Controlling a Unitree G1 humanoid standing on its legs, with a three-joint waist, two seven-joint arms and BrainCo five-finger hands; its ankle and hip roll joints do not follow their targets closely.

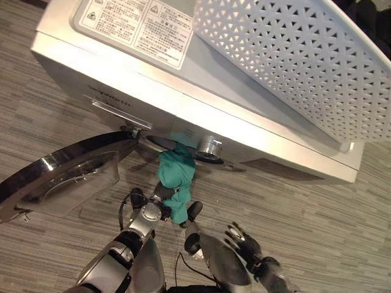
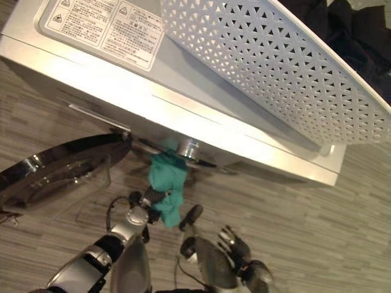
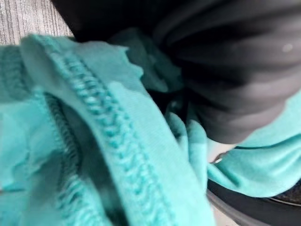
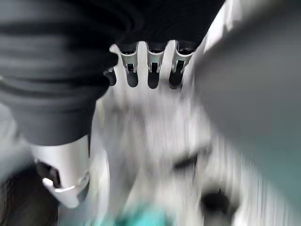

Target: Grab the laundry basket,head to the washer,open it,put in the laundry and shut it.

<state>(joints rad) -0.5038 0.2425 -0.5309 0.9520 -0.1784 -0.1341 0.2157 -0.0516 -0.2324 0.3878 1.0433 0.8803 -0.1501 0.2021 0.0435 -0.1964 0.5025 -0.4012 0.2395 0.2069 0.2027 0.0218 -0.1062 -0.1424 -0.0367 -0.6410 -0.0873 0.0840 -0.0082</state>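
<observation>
Grey plank flooring [image 1: 342,220] is spreading under the silver washer [image 1: 201,91], whose door [image 1: 61,177] is hanging open beside our left hand [image 1: 160,196]. We are gripping a teal garment [image 1: 177,177] there, feeding it into the opening just beyond our fingers; next we judge a deeper push. Our right hand [image 4: 150,66] is moving nearby, fingers relaxed. Above, the white laundry basket [image 1: 293,67] is resting on the washer, its contents cut off.

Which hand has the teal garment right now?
The left hand: its fingers are closed on the teal garment at the washer opening, beside the open door. The right hand hangs lower, empty, fingers relaxed.
</observation>
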